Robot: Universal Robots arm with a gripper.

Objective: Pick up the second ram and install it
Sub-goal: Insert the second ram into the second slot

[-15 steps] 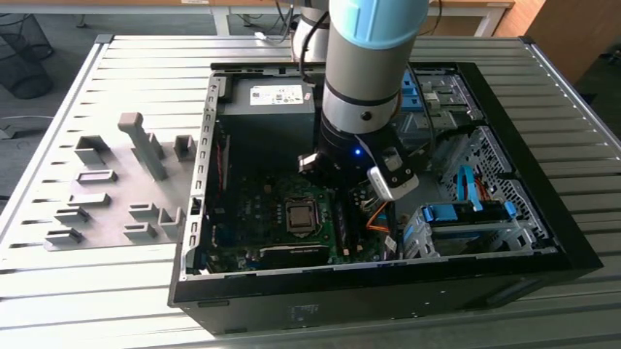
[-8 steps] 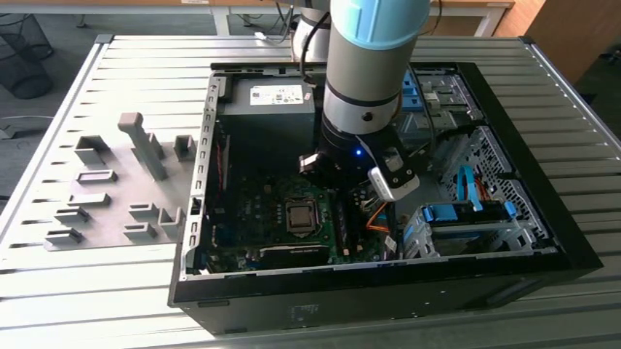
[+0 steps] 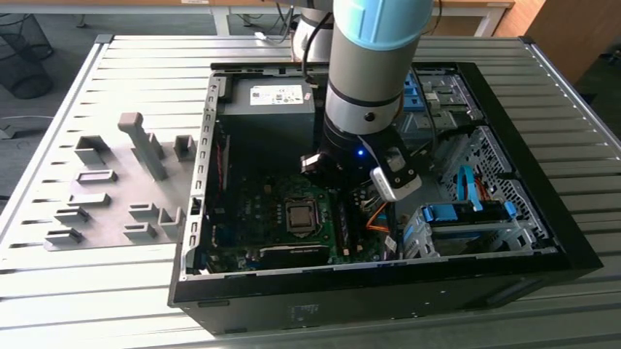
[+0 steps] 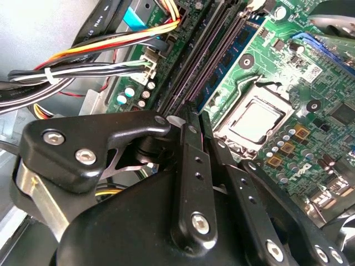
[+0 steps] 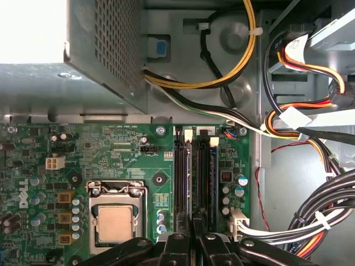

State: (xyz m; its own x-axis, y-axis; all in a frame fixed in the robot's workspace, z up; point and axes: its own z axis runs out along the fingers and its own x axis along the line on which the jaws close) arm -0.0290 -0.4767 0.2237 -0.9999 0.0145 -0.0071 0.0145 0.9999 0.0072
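A ribbed metal worktop [image 3: 116, 276] carries an open black computer case [image 3: 543, 254] at the centre of the exterior view, with grey holder blocks [image 3: 145, 145] on a mat in the left of the frame. The robot arm [image 3: 374, 65] reaches down from the top centre into the case, above the green motherboard [image 3: 252, 211]. In both wrist views the pincer [image 5: 192, 233] sits low over the long black memory slots [image 5: 191, 166], beside the silver processor [image 5: 115, 221]. Its black fingers [image 4: 191, 166] stand nearly together, holding nothing, at what looks like the end of the second ram [image 4: 195, 124], which lines up with the slots; how far the stick is seated cannot be told. Bundled cables [image 5: 310, 216] run along the right of the first wrist view.
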